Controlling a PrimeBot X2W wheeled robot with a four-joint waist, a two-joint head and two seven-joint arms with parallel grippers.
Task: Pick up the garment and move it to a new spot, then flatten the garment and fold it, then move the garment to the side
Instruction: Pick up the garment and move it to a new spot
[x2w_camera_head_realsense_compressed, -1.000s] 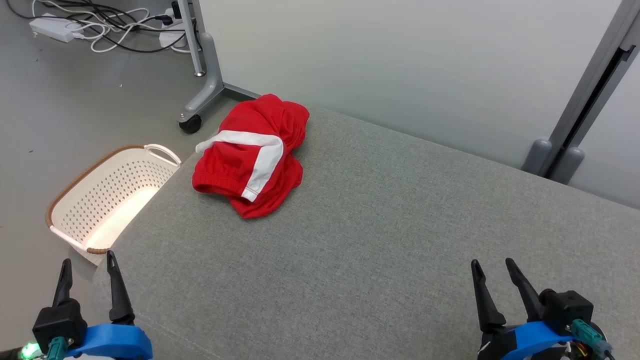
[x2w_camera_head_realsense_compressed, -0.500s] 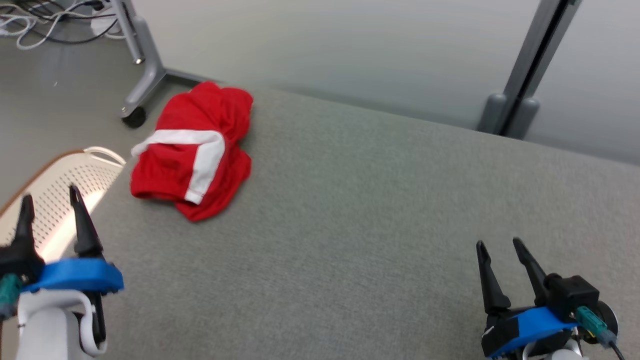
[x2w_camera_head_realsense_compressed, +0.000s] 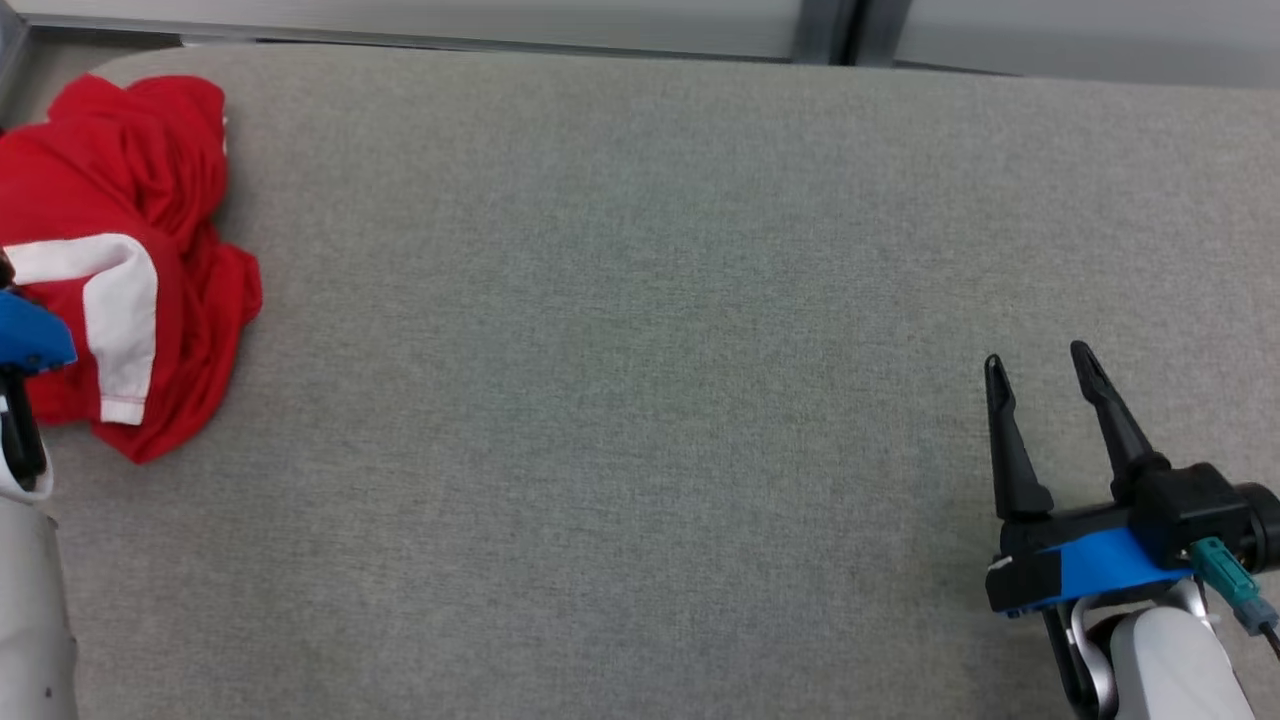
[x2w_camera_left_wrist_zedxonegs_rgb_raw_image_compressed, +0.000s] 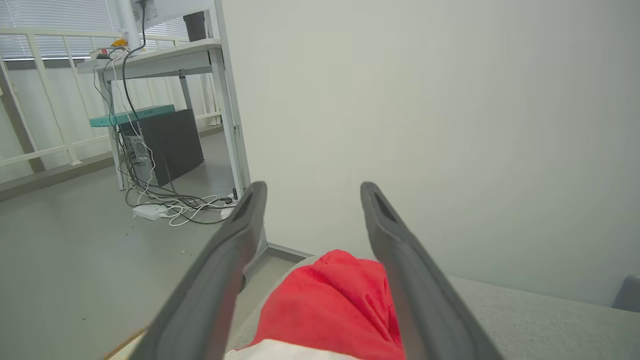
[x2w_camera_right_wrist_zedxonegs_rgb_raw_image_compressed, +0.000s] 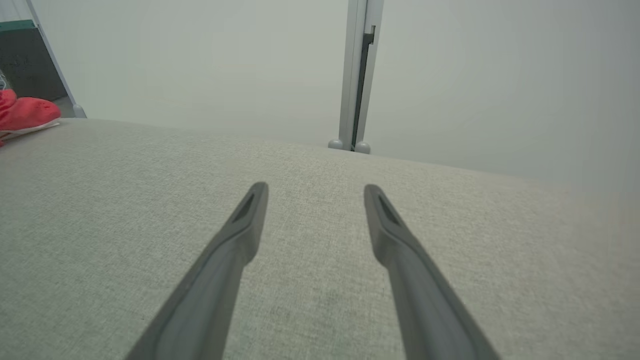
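Left gripper (x2w_camera_left_wrist_zedxonegs_rgb_raw_image_compressed: 312, 186) has neared garment (x2w_camera_head_realsense_compressed: 130, 190) on grey surface (x2w_camera_head_realsense_compressed: 640, 300) by pale wall (x2w_camera_left_wrist_zedxonegs_rgb_raw_image_compressed: 450, 125).

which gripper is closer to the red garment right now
Left. The left gripper is still well above and short of the red garment, cloth showing between its open fingers. The right gripper hovers far off across the grey fabric surface, open and empty.
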